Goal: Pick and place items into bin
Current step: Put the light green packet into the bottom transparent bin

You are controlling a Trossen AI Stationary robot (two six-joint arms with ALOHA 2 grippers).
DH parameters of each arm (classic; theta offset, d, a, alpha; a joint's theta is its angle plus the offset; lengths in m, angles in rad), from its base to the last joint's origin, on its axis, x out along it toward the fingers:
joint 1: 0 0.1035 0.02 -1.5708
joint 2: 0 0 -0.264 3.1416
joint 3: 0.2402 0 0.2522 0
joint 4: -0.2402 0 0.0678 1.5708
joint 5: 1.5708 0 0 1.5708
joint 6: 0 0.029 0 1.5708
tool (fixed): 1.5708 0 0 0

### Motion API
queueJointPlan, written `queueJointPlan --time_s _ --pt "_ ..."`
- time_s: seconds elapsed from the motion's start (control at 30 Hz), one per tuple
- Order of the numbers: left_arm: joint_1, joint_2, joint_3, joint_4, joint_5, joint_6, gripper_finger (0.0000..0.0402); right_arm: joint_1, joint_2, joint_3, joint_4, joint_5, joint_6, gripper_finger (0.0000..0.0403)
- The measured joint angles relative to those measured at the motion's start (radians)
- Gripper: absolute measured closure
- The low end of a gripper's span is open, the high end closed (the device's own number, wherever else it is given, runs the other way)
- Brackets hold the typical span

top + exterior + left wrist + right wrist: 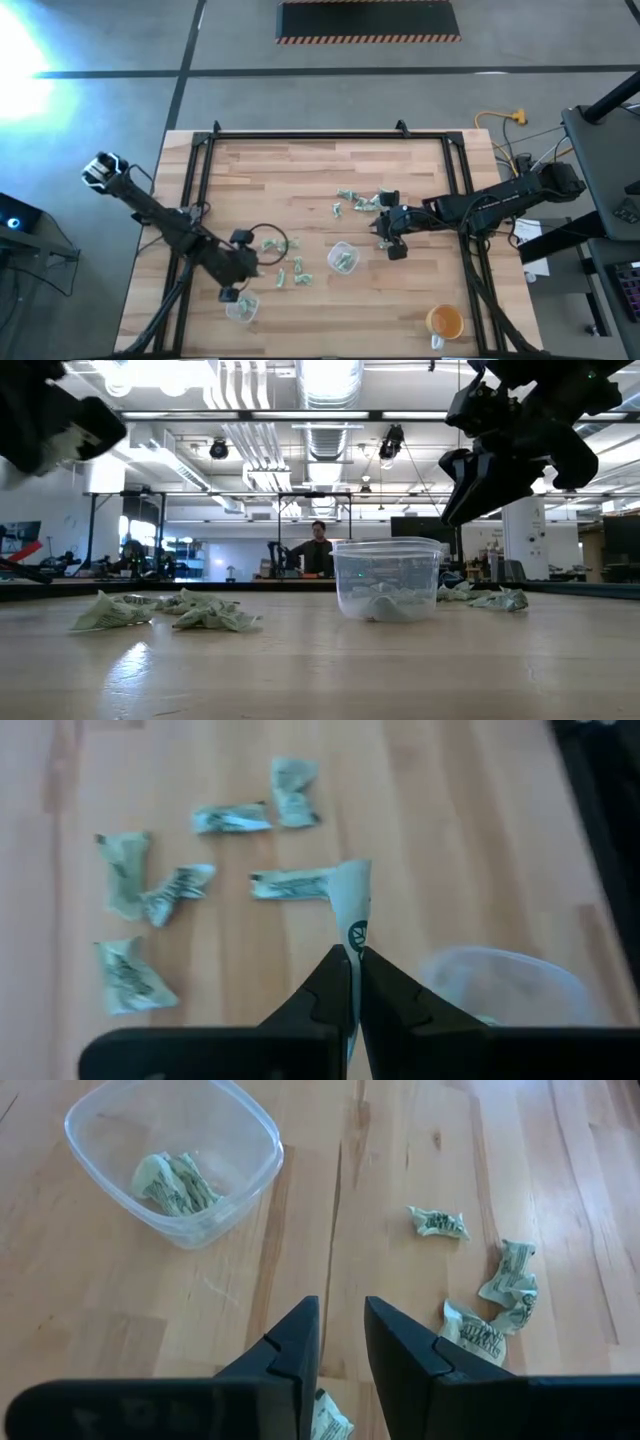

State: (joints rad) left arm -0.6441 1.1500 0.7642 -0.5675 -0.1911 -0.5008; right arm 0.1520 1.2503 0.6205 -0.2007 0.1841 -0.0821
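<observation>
Small crumpled green-and-white items lie scattered on the wooden table (300, 170): a cluster (358, 200) at mid-table and several (285, 275) near my left gripper (240, 280). That gripper hangs over the table beside a clear bin (242, 308), shut on one item (352, 905). A second clear bin (343, 258) holds an item (172, 1185) on its bottom. My right gripper (342, 1330) hovers to this bin's right, slightly open, with nothing between its fingers. My left gripper pinches one crumpled item by its upper end (353, 952) between its two fingertips, coming slanting down from the table's left. The item's free end (352, 880) sticks out past the fingertips, lifted clear of the table.
An orange cup (444, 322) stands near the front right corner. A black frame (330, 135) runs along the table's edges. Loose items (500, 1295) lie close to my right gripper, another (328, 1420) beneath it. A person (318, 550) stands in the room beyond the table.
</observation>
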Motion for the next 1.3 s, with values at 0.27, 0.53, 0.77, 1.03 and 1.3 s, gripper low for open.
queueJointPlan --time_s 0.27,0.53,0.77,1.03,1.3 --pt "-0.116 0.001 -0.001 0.001 0.003 -0.159 0.0401 0.0 0.0 0.0 0.002 0.0 0.004 0.0335" --pt "-0.197 0.056 -0.007 0.074 0.004 -0.281 0.0401 0.0 0.0 -0.002 0.005 0.0 0.004 0.033" --pt "-0.225 0.14 -0.008 0.138 0.026 -0.306 0.0402 0.0 0.001 -0.002 0.005 0.0 0.004 0.0335" --pt "-0.225 0.164 -0.008 0.094 0.027 -0.385 0.0401 0.0 0.001 -0.004 0.005 0.0 0.01 0.0328" --pt "-0.224 0.163 -0.008 0.079 -0.002 -0.387 0.0352 0.0 0.001 -0.014 0.006 0.0 0.024 0.0335"
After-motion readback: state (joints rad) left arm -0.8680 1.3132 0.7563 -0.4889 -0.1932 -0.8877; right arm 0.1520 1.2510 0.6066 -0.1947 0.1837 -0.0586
